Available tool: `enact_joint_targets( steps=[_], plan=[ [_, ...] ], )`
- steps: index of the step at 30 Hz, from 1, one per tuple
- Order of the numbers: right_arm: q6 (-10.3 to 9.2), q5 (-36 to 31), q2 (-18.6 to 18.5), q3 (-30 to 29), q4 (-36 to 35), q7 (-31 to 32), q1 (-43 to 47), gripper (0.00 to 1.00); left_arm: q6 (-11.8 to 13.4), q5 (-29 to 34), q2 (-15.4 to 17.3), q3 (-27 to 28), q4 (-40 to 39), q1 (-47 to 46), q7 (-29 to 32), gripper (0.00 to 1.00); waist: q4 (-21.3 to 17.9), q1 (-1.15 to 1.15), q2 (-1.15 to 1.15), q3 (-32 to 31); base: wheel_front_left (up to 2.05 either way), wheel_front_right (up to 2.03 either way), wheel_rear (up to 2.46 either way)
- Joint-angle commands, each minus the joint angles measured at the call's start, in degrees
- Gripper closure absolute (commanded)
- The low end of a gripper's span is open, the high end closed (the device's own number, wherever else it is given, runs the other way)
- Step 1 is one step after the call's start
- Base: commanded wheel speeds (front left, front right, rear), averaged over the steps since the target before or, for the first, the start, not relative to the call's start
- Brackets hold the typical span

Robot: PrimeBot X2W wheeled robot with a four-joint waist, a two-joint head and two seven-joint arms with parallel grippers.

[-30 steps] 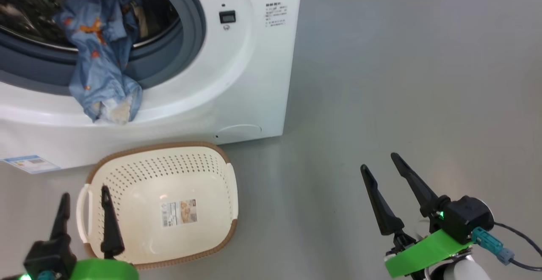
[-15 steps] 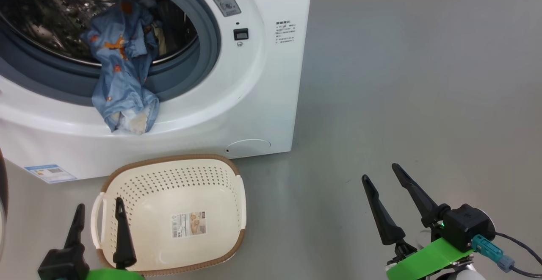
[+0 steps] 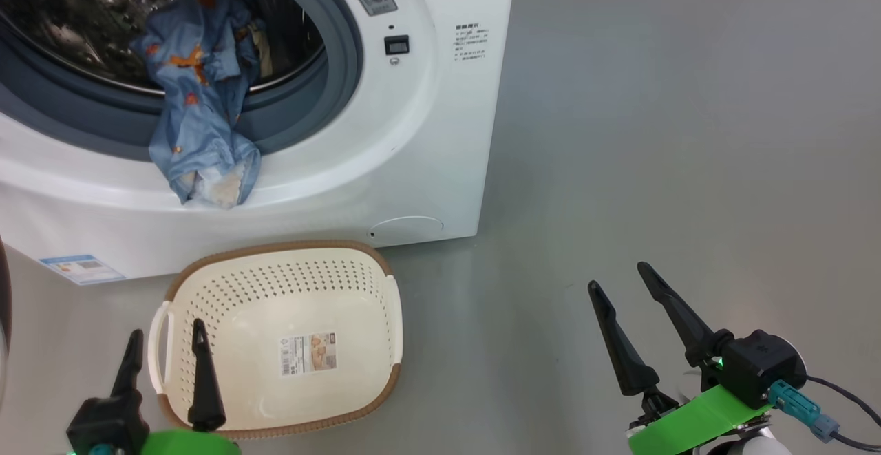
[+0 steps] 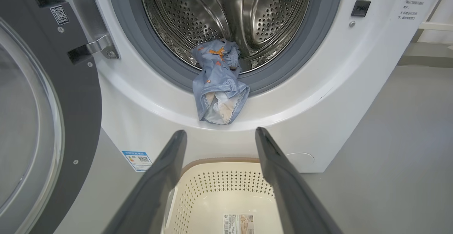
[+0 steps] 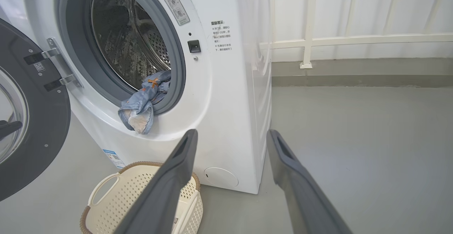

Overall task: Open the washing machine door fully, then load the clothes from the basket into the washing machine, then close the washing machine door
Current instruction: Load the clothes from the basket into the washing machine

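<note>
Your left gripper [image 3: 168, 329] and right gripper [image 3: 618, 277] are hanging spread and empty; clothes [image 3: 199, 118] are draping out of the washer [image 3: 427, 131].

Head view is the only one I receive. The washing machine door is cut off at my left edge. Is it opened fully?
Observer: Left wrist view: the washing machine door stands swung wide, left of the drum opening.
Operator: On which side is it fixed?
Observer: Two metal hinge arms hold it at the opening's left side.
Operator: And what is behind the washing machine, at the right?
Observer: Right wrist view: a white railing runs along the wall there.
</note>
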Motion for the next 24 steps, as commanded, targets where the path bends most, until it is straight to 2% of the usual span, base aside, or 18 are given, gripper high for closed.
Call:
enact_joint_targets(
  steps=[1,12,18,24],
  plan=[
    [0.09,-0.7,-0.1,1.2,-1.7,0.2,-1.0,0.00,-0.1,-0.1,1.0,1.9,-0.8,-2.7,0.1,0.00,0.1,0.00,0.00,0.5,0.00,0.00,0.00],
    [0.09,-0.1,-0.3,3.6,-2.0,-0.7,-5.2,0.00,-4.8,-2.3,2.7,1.9,4.2,-12.7,4.0,0.00,-0.7,0.00,0.00,7.2,0.00,0.00,0.00],
    [0.09,0.4,-0.3,4.6,-1.6,-1.8,-8.5,0.00,-8.3,-3.3,4.1,2.3,8.0,-22.1,6.0,0.00,-1.7,0.00,0.00,12.7,0.00,0.00,0.00],
    [0.09,0.9,0.0,6.5,-0.5,-2.8,-12.0,0.00,-10.7,-3.8,6.7,3.1,13.1,-32.2,9.9,0.00,-3.7,0.00,0.00,16.8,0.00,0.00,0.00]
  ],
)
